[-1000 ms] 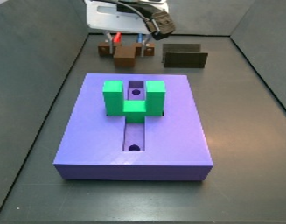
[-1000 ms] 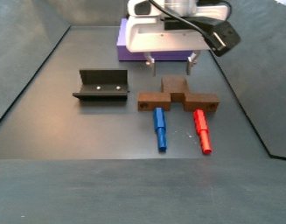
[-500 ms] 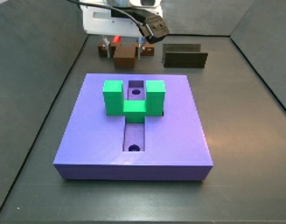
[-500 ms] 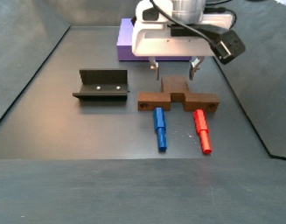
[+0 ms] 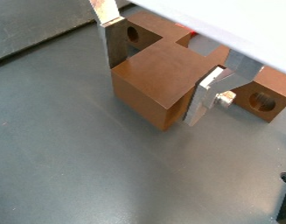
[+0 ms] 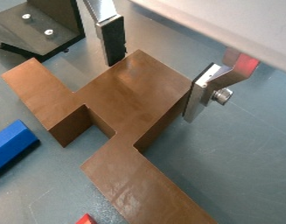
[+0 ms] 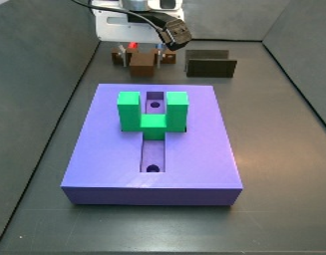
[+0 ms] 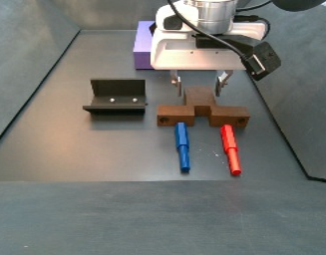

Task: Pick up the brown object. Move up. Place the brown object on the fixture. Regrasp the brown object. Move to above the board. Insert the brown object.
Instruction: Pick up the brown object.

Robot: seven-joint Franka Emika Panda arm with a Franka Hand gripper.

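The brown object (image 8: 200, 110) lies flat on the dark floor, its bar pointing towards the board. It also shows in a side view (image 7: 143, 64) and fills both wrist views (image 5: 163, 74) (image 6: 122, 96). My gripper (image 8: 197, 88) is open and low over it, one finger on each side of the bar's end, with small gaps showing (image 5: 160, 70) (image 6: 156, 74). The fixture (image 8: 115, 97) stands apart beside it, also seen in a side view (image 7: 210, 66) and a wrist view (image 6: 40, 26). The purple board (image 7: 192, 149) carries the green U-shaped block (image 7: 152, 110).
A blue peg (image 8: 182, 144) and a red peg (image 8: 230, 147) lie parallel just in front of the brown object's cross part; the blue one shows in a wrist view (image 6: 7, 144). Dark walls close in the floor on the sides.
My gripper has come down over the brown object; its fingers now stand on either side of the bar. The brown object has not moved.
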